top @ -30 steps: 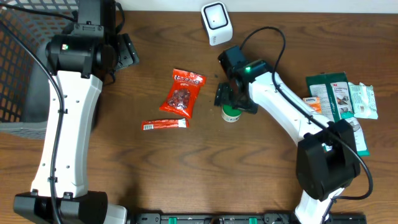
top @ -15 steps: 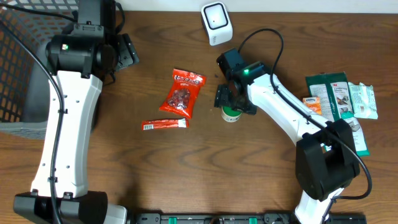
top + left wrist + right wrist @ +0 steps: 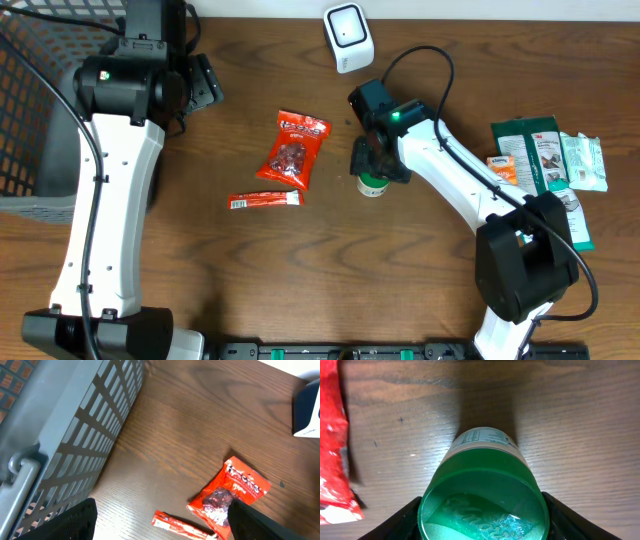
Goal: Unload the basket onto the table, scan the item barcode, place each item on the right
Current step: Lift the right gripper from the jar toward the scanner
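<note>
green-lidded jar [image 3: 482,505] stands upright between jaws of the right gripper [image 3: 482,522].

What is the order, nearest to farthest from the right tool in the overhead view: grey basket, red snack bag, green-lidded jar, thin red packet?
From the right tool:
1. green-lidded jar, directly beneath it.
2. red snack bag, at the table's middle.
3. thin red packet, just beyond the bag.
4. grey basket, at the far left edge.

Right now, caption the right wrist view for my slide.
Right gripper straddles a green-lidded jar upright on the wooden table, red snack bag at left.
</note>
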Robot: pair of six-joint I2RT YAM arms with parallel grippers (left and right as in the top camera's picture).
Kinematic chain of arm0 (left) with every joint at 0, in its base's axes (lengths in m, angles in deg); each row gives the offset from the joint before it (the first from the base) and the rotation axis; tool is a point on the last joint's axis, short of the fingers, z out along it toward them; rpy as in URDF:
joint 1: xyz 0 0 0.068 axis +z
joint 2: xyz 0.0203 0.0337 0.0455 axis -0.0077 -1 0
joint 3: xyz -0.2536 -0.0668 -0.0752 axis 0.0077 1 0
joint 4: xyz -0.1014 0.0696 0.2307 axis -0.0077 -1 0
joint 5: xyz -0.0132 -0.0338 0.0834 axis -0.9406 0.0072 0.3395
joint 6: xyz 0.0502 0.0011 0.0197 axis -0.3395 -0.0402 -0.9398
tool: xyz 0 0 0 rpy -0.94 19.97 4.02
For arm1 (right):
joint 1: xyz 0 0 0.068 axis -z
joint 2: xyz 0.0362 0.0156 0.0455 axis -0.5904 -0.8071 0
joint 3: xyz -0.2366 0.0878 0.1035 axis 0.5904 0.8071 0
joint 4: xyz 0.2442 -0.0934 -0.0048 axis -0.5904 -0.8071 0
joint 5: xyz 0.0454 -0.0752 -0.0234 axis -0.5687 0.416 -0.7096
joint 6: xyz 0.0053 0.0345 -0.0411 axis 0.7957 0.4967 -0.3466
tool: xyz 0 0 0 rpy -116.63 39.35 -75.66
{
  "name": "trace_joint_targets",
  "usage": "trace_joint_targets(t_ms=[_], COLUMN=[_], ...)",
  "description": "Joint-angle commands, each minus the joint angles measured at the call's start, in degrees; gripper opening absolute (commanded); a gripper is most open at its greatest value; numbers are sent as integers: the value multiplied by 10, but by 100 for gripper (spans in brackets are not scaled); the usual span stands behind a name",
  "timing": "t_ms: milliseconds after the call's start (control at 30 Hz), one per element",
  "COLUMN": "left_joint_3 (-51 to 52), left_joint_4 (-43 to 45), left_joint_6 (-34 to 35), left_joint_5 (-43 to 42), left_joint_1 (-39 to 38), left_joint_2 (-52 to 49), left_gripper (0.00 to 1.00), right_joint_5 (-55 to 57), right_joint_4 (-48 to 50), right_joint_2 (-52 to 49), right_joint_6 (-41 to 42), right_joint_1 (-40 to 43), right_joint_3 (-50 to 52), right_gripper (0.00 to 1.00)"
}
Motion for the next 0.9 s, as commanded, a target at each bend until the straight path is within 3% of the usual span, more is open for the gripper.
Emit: trace_joint_targets(t_ms=[0,200,567,633,867], left_joint_3=[-3,-3,-3,-3,-3], left_joint_4=[-2,-2,-2,-2,-2], left_joint_6=[-4,-4,-4,-4,-4], left_joint_5=[5,5,5,5,5], left_joint_1=[2,2,2,2,2], left_joint_2=[11,11,11,11,11], left_gripper=[84,84,84,84,84], right_joint_5=[24,27,17,-12,-64], right_joint_4=[-3,-3,-36,-38,-21], right_joint_2=[11,11,39,52,72], right_joint_6=[-94,-148,-186,-177,-166], right_joint_1=[-1,-1,5,5,3], right_joint_3=[5,5,-68,-83,-84], right_gripper=[65,68,91,99,99])
